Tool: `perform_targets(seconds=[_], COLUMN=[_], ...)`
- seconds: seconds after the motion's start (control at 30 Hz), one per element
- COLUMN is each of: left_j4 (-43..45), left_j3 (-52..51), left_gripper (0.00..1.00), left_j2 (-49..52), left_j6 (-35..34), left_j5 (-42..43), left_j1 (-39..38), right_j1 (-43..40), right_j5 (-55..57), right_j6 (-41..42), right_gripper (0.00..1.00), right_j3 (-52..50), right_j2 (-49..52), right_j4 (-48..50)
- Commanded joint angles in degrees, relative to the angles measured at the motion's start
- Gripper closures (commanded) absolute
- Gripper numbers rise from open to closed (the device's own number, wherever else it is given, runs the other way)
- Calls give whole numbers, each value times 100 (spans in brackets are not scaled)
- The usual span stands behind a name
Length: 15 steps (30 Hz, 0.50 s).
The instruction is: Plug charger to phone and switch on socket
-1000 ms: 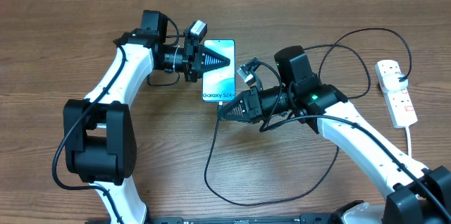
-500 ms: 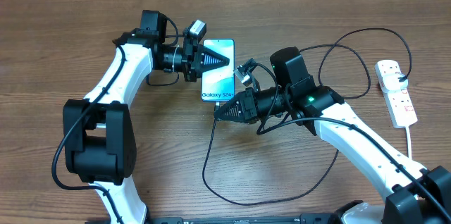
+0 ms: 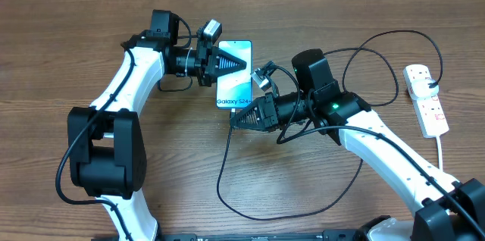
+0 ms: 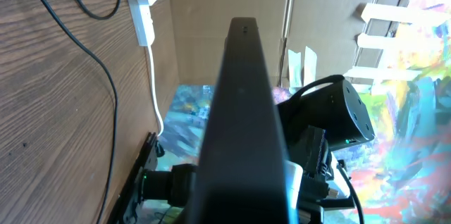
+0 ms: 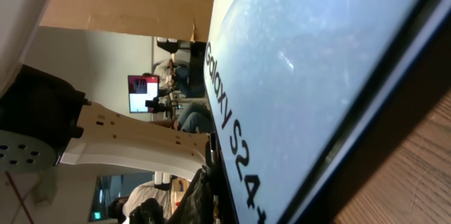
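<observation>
While left jaws, pressed together, steady phone (image 3: 235, 89), right jaws pinch charger (image 3: 225, 158) at its edge; next: push plug in.

White arm links (image 3: 130, 80), black joints (image 3: 102, 158); left pincer (image 3: 247, 64), right pincer (image 3: 233, 122) black, tapered; green LED (image 3: 331, 106).

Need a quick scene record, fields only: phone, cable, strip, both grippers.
phone: slim light-screened Galaxy S24 smartphone, screen up
left gripper: shut on smartphone
right gripper: shut, tip at smartphone's bottom edge
cable: thin black charger cable, loops away from right gripper; plug hidden
strip: white oblong power strip, far right, untouched
</observation>
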Motion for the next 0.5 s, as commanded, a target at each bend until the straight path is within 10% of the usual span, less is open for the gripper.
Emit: perform_targets(seconds=[0.0,0.47], left_j4=[17,17], left_j3=[76,76], left_gripper=[96,96], left_j2=[-92,-92], left_j6=[96,-321], left_j5=[214,212], left_j1=[-72,-74], right_j1=[42,52], right_j5=[-170,-313], right_j6=[-22,-20], right_gripper=[96,96], right_j3=[149,149], right_j2=[-57,-57], right_j4=[81,63])
